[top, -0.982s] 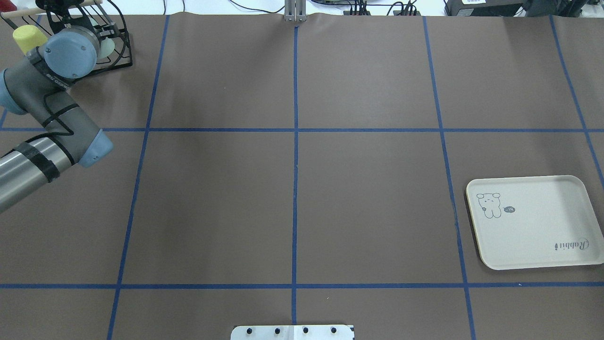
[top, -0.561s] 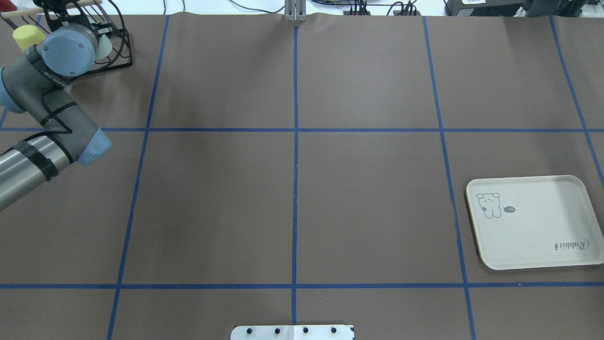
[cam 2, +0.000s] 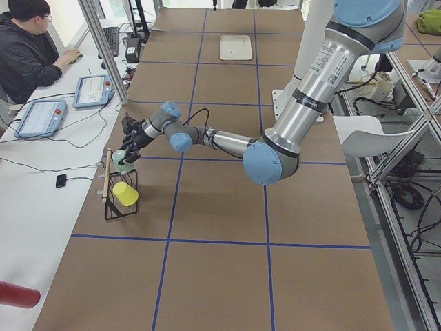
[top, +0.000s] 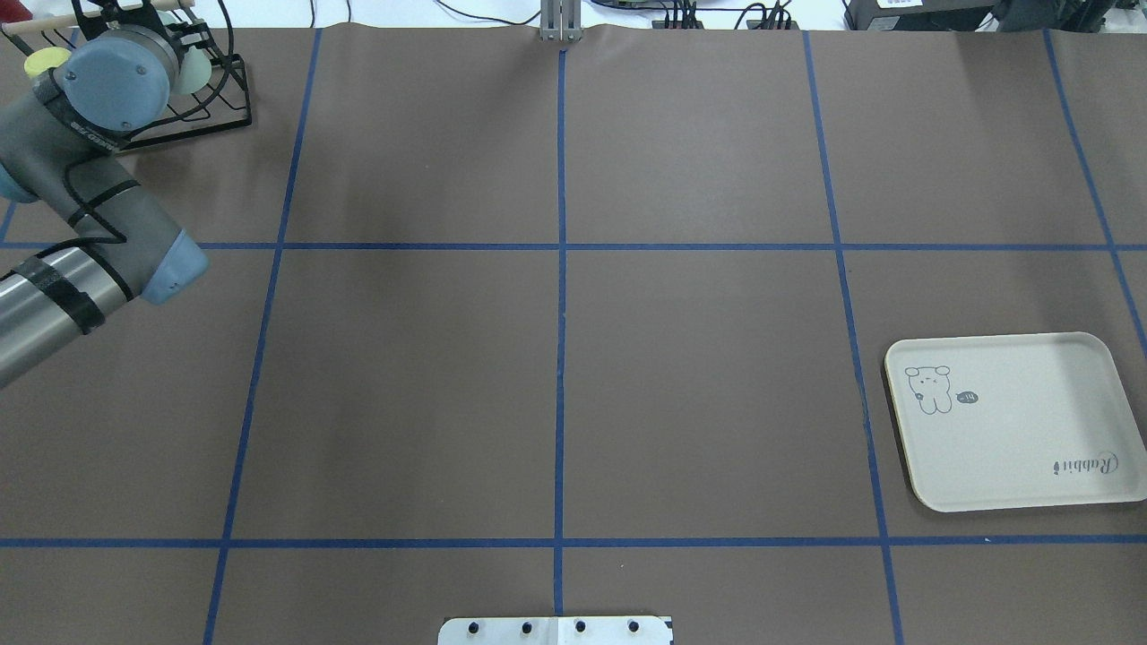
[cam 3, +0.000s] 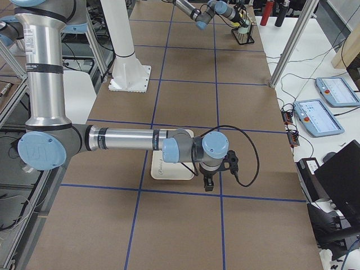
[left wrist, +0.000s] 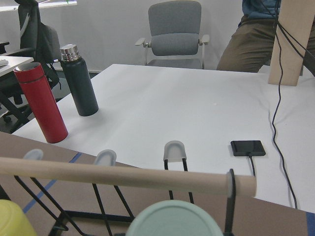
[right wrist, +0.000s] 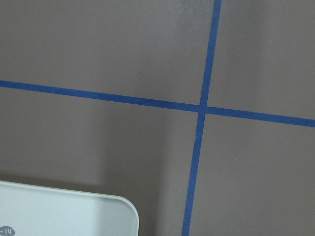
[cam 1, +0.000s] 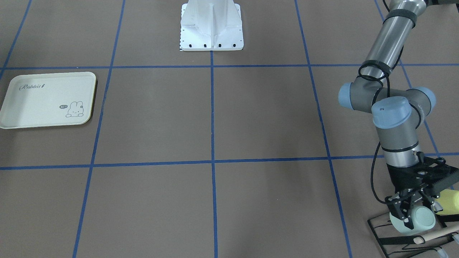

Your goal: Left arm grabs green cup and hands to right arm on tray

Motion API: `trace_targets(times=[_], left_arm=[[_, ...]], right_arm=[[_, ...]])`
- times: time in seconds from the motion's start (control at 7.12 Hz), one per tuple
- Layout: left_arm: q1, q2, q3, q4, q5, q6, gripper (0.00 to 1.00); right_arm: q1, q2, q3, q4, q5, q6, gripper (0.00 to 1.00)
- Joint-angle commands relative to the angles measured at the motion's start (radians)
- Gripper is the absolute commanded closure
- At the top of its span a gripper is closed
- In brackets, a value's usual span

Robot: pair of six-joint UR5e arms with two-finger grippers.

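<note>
Green cup, pale mint, lies on its side between the jaws of the left gripper, with one round end facing the front camera. The jaws are closed onto it: one dark finger presses against its side, and the opposite finger is mostly hidden behind the cup. Jaws and cup are up high, at the top of a black wire rack at the table's far left corner; whether the cup touches the wires cannot be told. A wooden dowel runs across the rack just beyond the jaws. A yellow cup lies in the same rack just beside the jaws. Further beyond them, on a white desk, stand a red flask and a black flask.

The tray, cream with a bunny drawing, lies flat on the brown table well apart from the left jaws, at the other end. The right gripper points down just beside the tray's edge, over blue tape; it shows only small in the side view, so whether its jaws are open or closed cannot be told
</note>
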State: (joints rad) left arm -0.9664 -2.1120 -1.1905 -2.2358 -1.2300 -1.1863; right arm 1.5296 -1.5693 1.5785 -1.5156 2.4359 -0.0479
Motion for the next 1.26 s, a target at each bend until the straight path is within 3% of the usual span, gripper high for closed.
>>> trace_targets(times=[0.0,0.7,1.12], left_arm=[[-0.014,0.013,-0.047,0.005,0.0,0.017,0.87],[-0.032,0.153,-0.297,0.016,-0.008,0.019,0.97],[-0.067,0.142,-0.385,0.065,-0.009,0.016,0.98]], right_arm=[[0.0,-0.003,0.0,0.0,0.0,-0.001,0.01],[0.001,0.0,0.014,0.002,0.0,0.003,0.01],[-0.012,0.058,0.017,0.005,-0.015,-0.001,0.01]])
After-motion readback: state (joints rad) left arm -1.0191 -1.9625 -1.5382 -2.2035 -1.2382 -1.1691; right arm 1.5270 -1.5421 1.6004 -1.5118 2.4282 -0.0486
